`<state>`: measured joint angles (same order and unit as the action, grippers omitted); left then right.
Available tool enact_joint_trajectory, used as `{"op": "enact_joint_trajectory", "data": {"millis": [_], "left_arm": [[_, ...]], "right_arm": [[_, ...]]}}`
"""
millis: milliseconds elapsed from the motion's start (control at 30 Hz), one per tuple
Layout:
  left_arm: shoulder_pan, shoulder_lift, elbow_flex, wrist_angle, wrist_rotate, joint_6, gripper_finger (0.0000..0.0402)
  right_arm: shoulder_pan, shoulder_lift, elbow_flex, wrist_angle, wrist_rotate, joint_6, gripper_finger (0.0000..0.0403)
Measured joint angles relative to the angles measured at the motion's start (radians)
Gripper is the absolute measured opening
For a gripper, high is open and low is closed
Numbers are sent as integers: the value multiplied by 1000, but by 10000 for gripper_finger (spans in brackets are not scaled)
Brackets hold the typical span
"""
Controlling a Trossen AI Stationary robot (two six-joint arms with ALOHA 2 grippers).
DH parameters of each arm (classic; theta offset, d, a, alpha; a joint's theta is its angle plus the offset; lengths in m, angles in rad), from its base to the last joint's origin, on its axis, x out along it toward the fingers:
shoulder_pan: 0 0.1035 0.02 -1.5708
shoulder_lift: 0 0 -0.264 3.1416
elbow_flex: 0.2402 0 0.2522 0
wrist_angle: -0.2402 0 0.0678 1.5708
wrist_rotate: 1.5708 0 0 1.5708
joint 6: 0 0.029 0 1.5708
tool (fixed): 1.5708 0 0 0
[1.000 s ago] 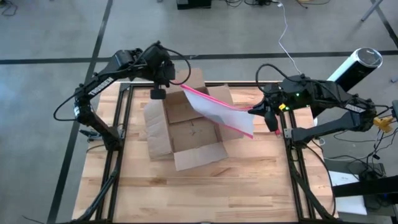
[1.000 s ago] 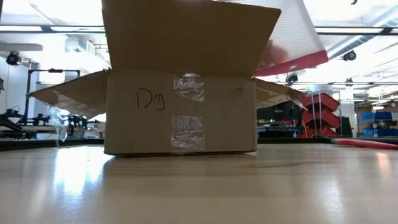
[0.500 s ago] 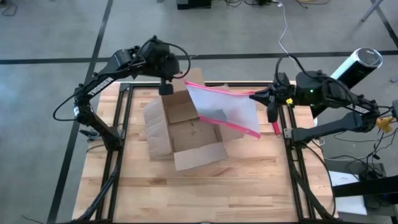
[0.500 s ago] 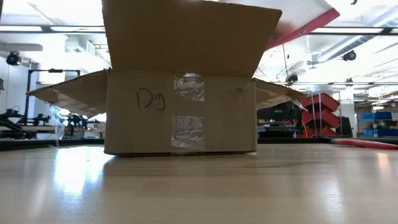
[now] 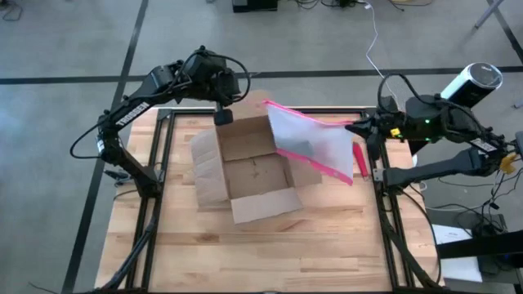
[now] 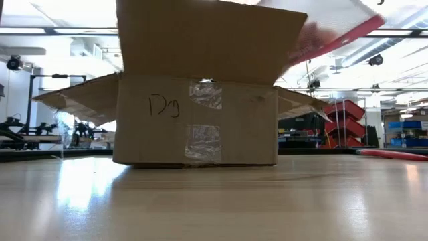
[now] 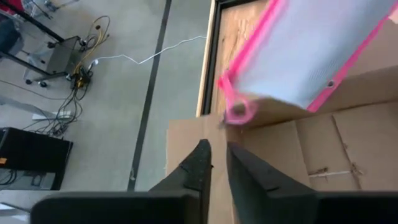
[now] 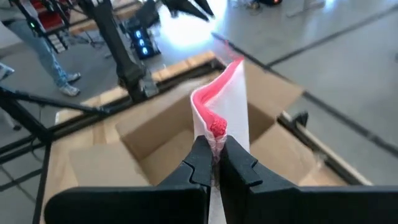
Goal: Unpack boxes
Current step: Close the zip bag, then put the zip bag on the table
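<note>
The brown cardboard box stands with its flaps spread in the middle of the table, its bottom on the wood. A pink-edged translucent pouch hangs in the air over the box's right flap, with my right gripper shut on it near the table's right edge. My left gripper hovers over the box's far-left flap. Its fingers are shut to a thin slit, with the flap's cardboard behind them. My right gripper pinches the pouch by its pink-edged end between its two fingers, coming level from the table's right side. The pouch stretches away from the fingers toward the box, lifted clear and slanting. Whether my left gripper touches the flap, I cannot tell.
A red stick lies on the table beside the right rail. A white cylinder stands beyond the right arm. A person's legs show beyond the table. Bare wood lies between the box and the near edge.
My right gripper has drawn back toward the table's right edge with the pouch. The pouch has moved right from above the box's middle, risen, and now hangs over the right flap. My left gripper has shifted a little toward the right, over the far-left flap.
</note>
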<state>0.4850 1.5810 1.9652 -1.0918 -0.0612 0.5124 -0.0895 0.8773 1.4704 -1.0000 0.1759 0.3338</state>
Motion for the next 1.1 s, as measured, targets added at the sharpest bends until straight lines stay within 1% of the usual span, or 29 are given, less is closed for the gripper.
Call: {"op": "enact_joint_trajectory", "data": {"millis": [133,200,333,533,600,733,800,867,1100], "left_arm": [[0,0,0,-2,0,2,80],[0,0,0,-2,0,4,102],[2,0,0,-3,0,5,144],[1,2,-14,-34,5,-2,193],[2,2,-37,-44,50,-2,205],[-4,2,-124,-36,197,51,218],[-21,2,-186,19,240,74,221],[-45,3,-250,89,258,96,221],[-160,4,-436,404,265,211,217]], "right_arm": [[0,-57,0,-128,2,87,0],[0,-84,0,-160,18,116,0],[0,-122,0,-124,57,113,0],[0,-136,0,-42,61,61,0],[0,-135,0,-36,61,49,0],[0,-131,0,-37,62,41,0],[0,-131,0,-36,62,36,0],[0,-128,0,-36,62,34,0],[0,-123,0,-34,62,33,0]]}}
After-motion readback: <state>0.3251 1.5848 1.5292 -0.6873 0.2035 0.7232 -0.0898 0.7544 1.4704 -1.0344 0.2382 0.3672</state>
